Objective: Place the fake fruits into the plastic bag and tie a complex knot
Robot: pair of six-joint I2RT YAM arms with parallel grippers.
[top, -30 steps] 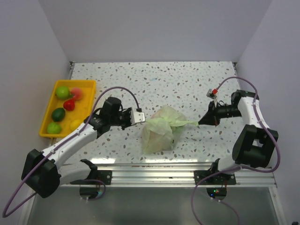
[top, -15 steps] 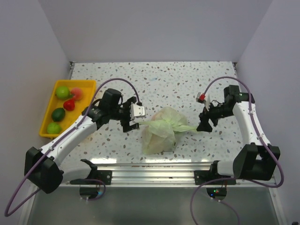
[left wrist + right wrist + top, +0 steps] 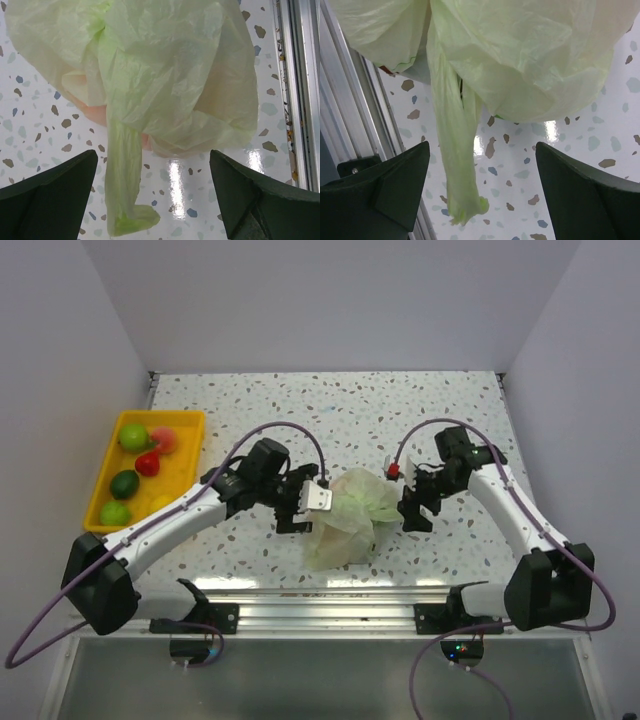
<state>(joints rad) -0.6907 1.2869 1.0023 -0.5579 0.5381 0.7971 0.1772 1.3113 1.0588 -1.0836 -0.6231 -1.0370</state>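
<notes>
Both arms have swung in from the wide pull, and both tails have gone slack. A second ago I had them clamped and taut, and now they've dropped free. Left gripper (image 3: pixel 297 503) stands with its fingers wide apart just beside the bag (image 3: pixel 340 530), holding nothing. The left tail (image 3: pixel 121 190) sticks out above the table (image 3: pixel 30 130) between my fingers.

Right gripper (image 3: pixel 413 508), same story: fingers spread, right tail (image 3: pixel 456 165) loose between them, untouched. The bag sits mid-table between my two grippers, bulging, with something peach-coloured showing through the plastic. The knot (image 3: pixel 372 500) is bunched at the neck, though I can't tell how tight.

That pull is finished, I'd say, and the release is clean. Several fruits (image 3: pixel 133 436) sit out in the tray (image 3: pixel 192 418), well apart from the bag.
</notes>
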